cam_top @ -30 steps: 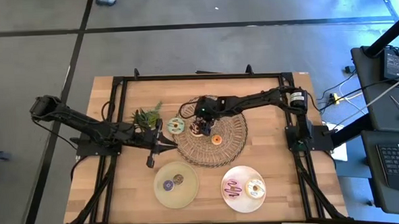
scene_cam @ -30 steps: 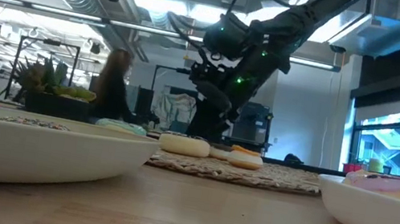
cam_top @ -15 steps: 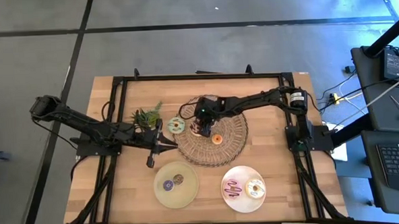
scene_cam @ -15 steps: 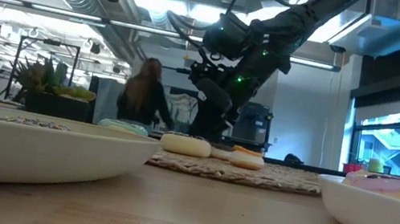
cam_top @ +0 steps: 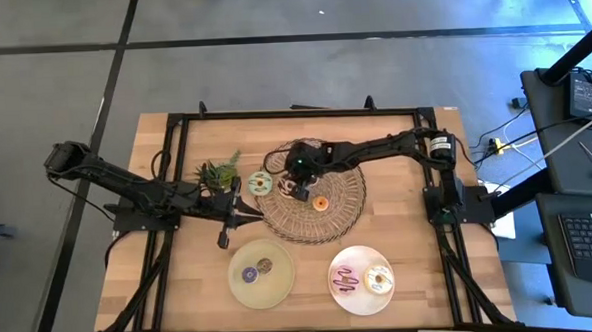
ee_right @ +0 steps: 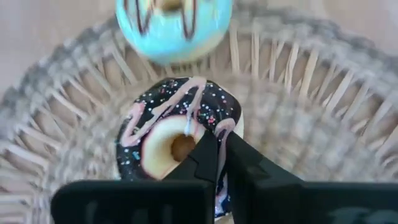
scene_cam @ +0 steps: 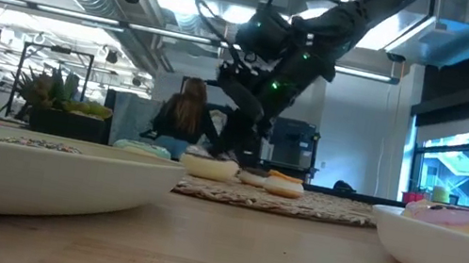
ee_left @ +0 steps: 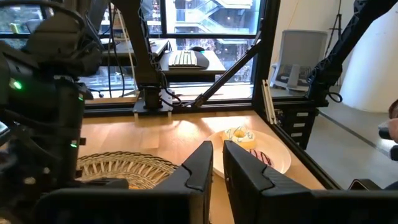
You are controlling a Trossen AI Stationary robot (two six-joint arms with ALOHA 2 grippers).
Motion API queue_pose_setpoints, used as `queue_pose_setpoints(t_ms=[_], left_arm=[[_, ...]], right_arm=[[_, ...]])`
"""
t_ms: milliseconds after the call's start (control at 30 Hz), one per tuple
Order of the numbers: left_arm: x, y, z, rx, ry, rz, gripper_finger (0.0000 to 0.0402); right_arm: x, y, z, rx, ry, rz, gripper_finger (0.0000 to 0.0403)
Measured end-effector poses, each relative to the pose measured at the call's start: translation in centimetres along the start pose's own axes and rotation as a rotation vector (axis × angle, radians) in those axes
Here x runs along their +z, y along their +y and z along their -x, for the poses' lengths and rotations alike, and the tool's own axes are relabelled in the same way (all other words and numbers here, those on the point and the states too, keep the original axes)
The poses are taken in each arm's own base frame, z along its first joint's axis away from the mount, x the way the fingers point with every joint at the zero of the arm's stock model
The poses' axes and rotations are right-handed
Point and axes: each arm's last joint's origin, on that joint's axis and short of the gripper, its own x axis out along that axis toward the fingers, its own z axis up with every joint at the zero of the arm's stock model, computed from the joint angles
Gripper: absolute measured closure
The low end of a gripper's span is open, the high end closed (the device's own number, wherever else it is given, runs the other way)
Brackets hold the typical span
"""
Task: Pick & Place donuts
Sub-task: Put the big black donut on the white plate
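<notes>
A round woven mat [cam_top: 333, 219] lies mid-table. On it lie a dark donut with pink drizzle [ee_right: 155, 124], a light-blue iced donut [ee_right: 174, 25] beside it, seen also in the high view [cam_top: 261, 184], and a small orange donut [cam_top: 321, 203]. My right gripper [ee_right: 222, 152] stands over the dark donut [cam_top: 293, 191], shut. A green plate [cam_top: 276, 287] bears a purple donut [cam_top: 251, 275]. A pale plate [cam_top: 362, 301] holds a pink-striped donut [cam_top: 348, 279] and a white one [cam_top: 379, 278]. My left gripper [ee_left: 218, 165] waits left of the mat, shut on nothing. My right gripper comes at the dark donut from above, pointing down. Its fingertips [ee_right: 208, 149] sit together over the ring's band [ee_right: 214, 121], near the hole. The donut rests on the mat.
A small green potted plant [cam_top: 216, 172] stands left of the mat, near my left arm. A black frame [cam_top: 174, 121] runs around the tabletop. Bare wood lies between the mat and the two plates. A person walks in the room behind the table.
My right gripper has swung a little toward the table's left over the dark donut, and its wrist has tipped. The person in the background has walked to the right.
</notes>
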Motion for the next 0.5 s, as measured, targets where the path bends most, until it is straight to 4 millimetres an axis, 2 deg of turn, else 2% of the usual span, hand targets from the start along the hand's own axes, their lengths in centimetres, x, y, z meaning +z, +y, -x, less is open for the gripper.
queue_pose_setpoints(t_ms=[167,267,367,500], left_arm=[[0.0,0.0,0.0,0.000,0.000,0.000,0.0361],[0.0,0.0,0.0,0.000,0.000,0.000,0.0359],[-0.1,0.0,0.0,0.000,0.006,-0.001,0.0360],[-0.2,0.0,0.0,0.000,0.013,-0.002,0.0363]], right_arm=[[2.4,0.5,1.6,0.004,0.005,0.031,0.0384],[3.8,1.7,3.9,0.015,0.035,0.069,0.0385],[4.2,4.3,6.7,0.053,0.041,0.126,0.0385],[2.6,8.7,11.1,0.125,0.071,0.162,0.0385]])
